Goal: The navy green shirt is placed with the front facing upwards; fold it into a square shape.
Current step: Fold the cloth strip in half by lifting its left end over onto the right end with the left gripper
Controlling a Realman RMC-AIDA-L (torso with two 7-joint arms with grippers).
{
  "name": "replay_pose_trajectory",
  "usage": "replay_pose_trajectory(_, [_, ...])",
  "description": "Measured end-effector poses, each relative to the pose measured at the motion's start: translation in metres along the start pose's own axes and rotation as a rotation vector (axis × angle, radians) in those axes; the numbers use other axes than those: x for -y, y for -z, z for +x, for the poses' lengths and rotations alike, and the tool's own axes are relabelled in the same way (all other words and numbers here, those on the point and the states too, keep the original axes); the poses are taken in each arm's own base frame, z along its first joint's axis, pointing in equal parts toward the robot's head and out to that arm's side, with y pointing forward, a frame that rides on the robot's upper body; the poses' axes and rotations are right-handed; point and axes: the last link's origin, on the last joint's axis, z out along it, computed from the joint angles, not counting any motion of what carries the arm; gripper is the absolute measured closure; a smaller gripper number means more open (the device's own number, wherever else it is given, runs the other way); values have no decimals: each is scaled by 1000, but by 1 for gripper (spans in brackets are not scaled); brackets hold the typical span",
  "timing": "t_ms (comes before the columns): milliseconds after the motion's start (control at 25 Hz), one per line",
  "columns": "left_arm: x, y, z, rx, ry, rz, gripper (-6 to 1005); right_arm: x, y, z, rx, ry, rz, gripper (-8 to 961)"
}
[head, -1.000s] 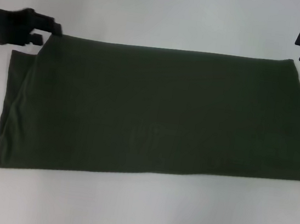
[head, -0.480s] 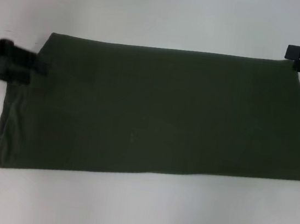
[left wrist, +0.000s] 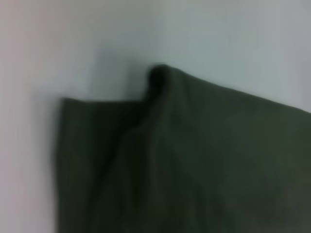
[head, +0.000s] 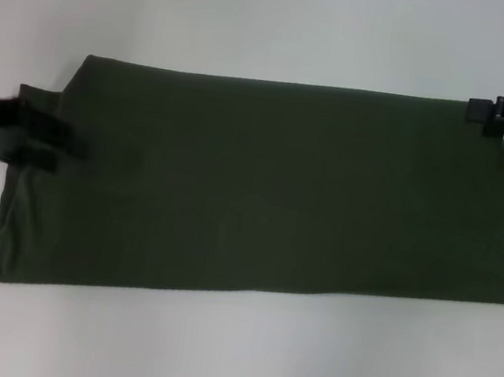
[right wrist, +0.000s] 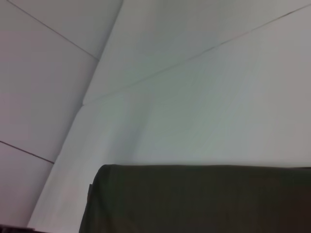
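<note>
Lying flat across the middle of the white table (head: 275, 15): the shirt (head: 270, 191), already folded into a long dark band, plain side up, running from the left edge of the head view to the right edge. Showing no lettering and no neck label, these being folded under or too dark to make out. Showing a lower layer sticking out at the left end, just past the upper fold; in the left wrist view appearing as a raised, rounded corner of cloth (left wrist: 160, 77) over a flatter layer, all of it blurred.

Reaching in from the left, over the shirt's left end near its far corner: the left gripper (head: 49, 139), smeared and cut off by the frame edge. Looking parted, with two dark prongs over the cloth, and not clearly pinching anything; contact with the fabric impossible to tell.

Sitting at the shirt's far right corner: the right gripper (head: 485, 112), mostly out of frame, fingers open; grip on the cloth not discernible. Showing in the right wrist view only the shirt's edge (right wrist: 204, 194) and bare table.
</note>
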Motion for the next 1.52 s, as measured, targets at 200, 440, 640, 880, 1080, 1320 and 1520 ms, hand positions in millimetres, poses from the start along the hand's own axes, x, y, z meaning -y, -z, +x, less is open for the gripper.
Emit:
replay_pose_trajectory(200, [-1,-17,0,-23,-7,10,399,1,-2,1,5,-5,3,190])
replay_pose_trajectory(440, [9,-28,1,-14,-11,88,399,0,-3,-1,9,-4,6,191])
replay_pose_trajectory(640, [15,-27,1,-18,-4,120,399,1,-4,-1,10,-9,7,191])
replay_pose_trajectory(880, [17,-13,6,-41,1,123,402,0,-4,-2,11,-8,8,191])
replay_pose_trajectory(1080, [18,9,14,-75,5,140,404,-1,-3,-4,8,-2,5,190])
replay_pose_trajectory(1320, [23,14,14,-47,14,210,405,-1,-3,-4,6,-3,4,189])
replay_pose_trajectory(1520, [26,14,13,-24,21,240,406,0,-2,-4,8,-4,7,190])
